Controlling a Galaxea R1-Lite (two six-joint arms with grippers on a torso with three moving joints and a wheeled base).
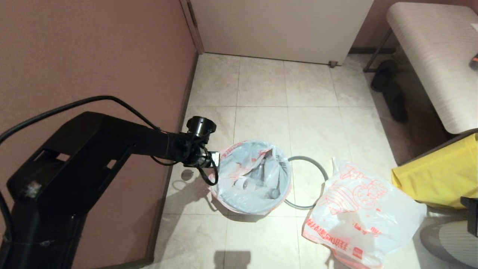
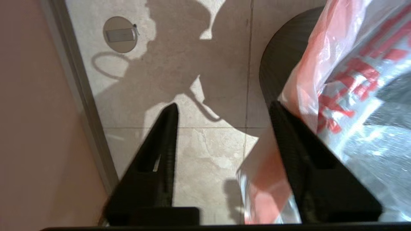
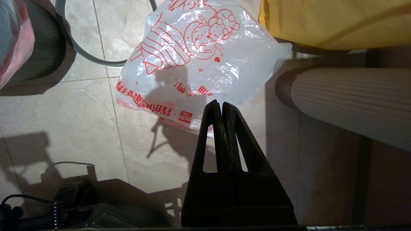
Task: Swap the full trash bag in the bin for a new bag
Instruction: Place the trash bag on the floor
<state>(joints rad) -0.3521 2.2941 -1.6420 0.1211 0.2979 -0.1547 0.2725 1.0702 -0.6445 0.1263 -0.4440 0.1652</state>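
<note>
Hovering: L tool point(image 2: 221, 107) wide, maybe touching full trash bag point(image 1: 254, 175); R tool point(image 3: 221, 104) closed.

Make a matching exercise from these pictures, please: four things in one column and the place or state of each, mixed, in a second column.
Things:
1. full trash bag
2. new bag
3. grey ring
4. right hand

Places or states:
a. shut, holds nothing
b. inside the bin
c. flat on the floor, between the bin and the cartoon bag
d. on the floor beside the yellow bag

Pairs: 1-b, 2-d, 3-c, 4-a
</note>
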